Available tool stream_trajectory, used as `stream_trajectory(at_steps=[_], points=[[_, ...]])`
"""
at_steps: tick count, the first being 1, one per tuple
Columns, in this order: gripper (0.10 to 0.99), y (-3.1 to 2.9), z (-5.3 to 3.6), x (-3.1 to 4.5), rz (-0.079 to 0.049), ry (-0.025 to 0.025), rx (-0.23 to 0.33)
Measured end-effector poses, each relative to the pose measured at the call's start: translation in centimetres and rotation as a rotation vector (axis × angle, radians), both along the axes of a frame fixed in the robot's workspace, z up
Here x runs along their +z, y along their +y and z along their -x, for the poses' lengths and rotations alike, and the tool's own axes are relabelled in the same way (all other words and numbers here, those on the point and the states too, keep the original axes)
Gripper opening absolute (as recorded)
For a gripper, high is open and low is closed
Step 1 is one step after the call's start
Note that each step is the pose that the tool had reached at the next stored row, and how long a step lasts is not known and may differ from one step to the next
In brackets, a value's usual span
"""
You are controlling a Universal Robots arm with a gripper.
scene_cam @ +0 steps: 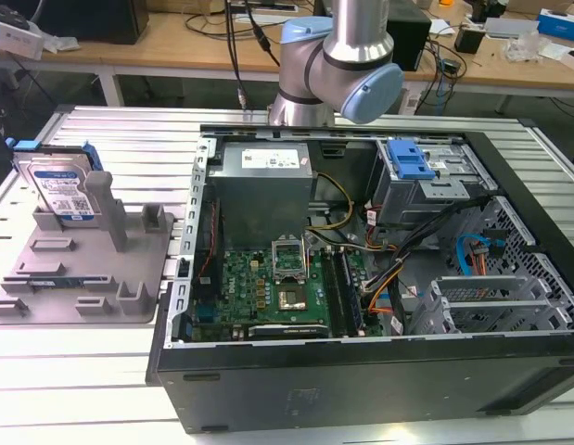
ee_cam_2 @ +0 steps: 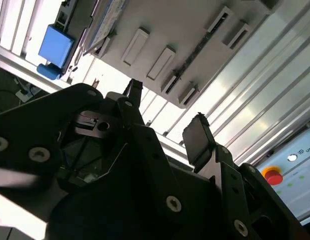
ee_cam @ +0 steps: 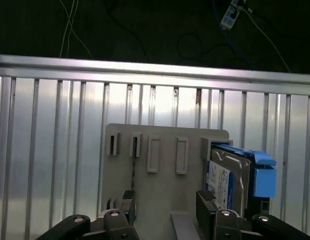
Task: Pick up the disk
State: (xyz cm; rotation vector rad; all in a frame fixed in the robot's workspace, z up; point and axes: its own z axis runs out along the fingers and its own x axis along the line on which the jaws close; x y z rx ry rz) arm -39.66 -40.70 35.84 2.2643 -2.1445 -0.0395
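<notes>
So the black two-finger gripper (ee_cam: 167,200) has its jaws spread wide, nothing between them. Just past the fingertips is a flat grey plastic holder tray (ee_cam: 160,165) with upright posts. The disk (ee_cam: 229,180), a silver hard drive with a blue-and-white label and blue plastic frame, stands on edge at one end of it. Ribbed aluminium table (ee_cam: 54,150) underneath. In the exterior view, an open black PC case (scene_cam: 361,389) sits on the tray's right.

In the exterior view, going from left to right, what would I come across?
disk standing on edge → short grey post of the holder tray → silver power supply inside the open computer case → blue bracket
</notes>
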Motion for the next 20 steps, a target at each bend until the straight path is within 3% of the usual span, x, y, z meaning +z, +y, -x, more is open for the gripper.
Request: stream_trajectory(at_steps=[3,5,10,20], points=[[0.600,0.12,0.01,-0.01,0.000,-0.0002,-0.032],[0.600,0.77,0.18,-0.01,0.000,-0.0001,-0.036],[0.600,1.54,0.44,-0.01,0.000,0.0000,-0.040],[0.600,2.10,0.69,-0.05,0.000,0.0000,-0.102]])
